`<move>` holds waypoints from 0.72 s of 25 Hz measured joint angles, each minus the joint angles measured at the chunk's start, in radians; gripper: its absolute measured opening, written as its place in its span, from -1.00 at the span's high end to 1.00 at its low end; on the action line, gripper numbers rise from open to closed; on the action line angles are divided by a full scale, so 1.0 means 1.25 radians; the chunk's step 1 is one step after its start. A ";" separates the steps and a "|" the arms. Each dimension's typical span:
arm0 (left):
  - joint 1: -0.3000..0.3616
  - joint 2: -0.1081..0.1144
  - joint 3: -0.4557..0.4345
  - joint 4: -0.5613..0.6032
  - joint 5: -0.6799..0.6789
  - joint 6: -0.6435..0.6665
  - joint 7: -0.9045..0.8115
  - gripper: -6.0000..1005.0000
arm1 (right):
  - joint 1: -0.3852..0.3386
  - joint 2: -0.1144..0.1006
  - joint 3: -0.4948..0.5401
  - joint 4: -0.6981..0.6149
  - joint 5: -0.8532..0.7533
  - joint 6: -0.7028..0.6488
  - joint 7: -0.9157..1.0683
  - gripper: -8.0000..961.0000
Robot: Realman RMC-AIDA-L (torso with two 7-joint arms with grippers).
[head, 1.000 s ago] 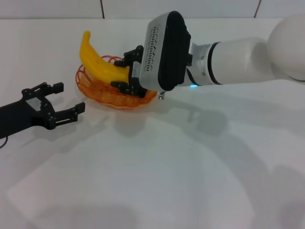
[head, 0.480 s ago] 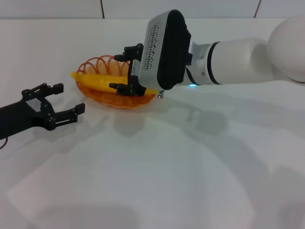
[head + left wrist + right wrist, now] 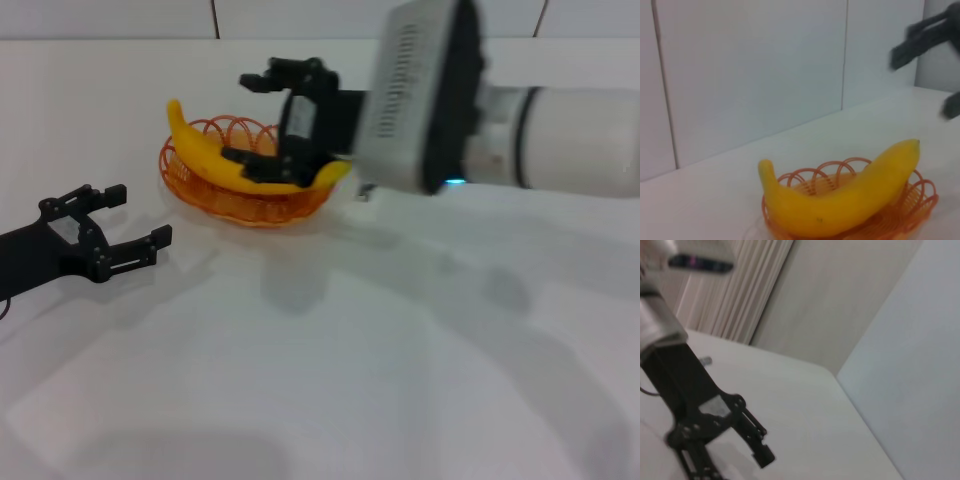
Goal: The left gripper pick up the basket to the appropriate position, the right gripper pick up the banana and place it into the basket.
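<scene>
The yellow banana lies across the small orange wire basket at the back left of the white table; both ends stick out past the rim. My right gripper is open and empty, just above the banana and not holding it. My left gripper is open and empty just above the table, to the left of the basket and apart from it. The left wrist view shows the banana resting in the basket, with the right gripper blurred above. The right wrist view shows the left gripper farther off.
The white table reaches to a tiled wall at the back. The bulky white right arm spans the right side above the table. A beige curtain shows in the right wrist view.
The right gripper let go of the banana, which settled into the basket, and the gripper has opened, risen and drawn back to the right. The left gripper has shifted slightly left.
</scene>
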 joint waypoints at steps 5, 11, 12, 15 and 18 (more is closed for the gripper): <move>0.001 0.001 -0.006 0.000 0.000 0.000 0.000 -0.75 | -0.067 0.001 0.126 -0.080 0.009 -0.191 -0.001 -0.53; 0.002 0.000 -0.006 0.000 -0.006 0.000 0.012 -0.75 | -0.079 -0.001 0.276 -0.013 0.081 -0.400 -0.034 -0.53; 0.002 0.000 -0.006 0.000 -0.006 0.000 0.012 -0.75 | -0.078 -0.001 0.306 0.019 0.102 -0.438 -0.053 -0.53; 0.000 0.000 -0.006 0.000 -0.007 0.000 0.012 -0.75 | -0.072 -0.001 0.396 0.122 0.159 -0.522 -0.120 -0.52; 0.000 0.000 -0.006 0.000 -0.007 0.000 0.012 -0.75 | -0.066 -0.001 0.457 0.205 0.178 -0.547 -0.167 -0.52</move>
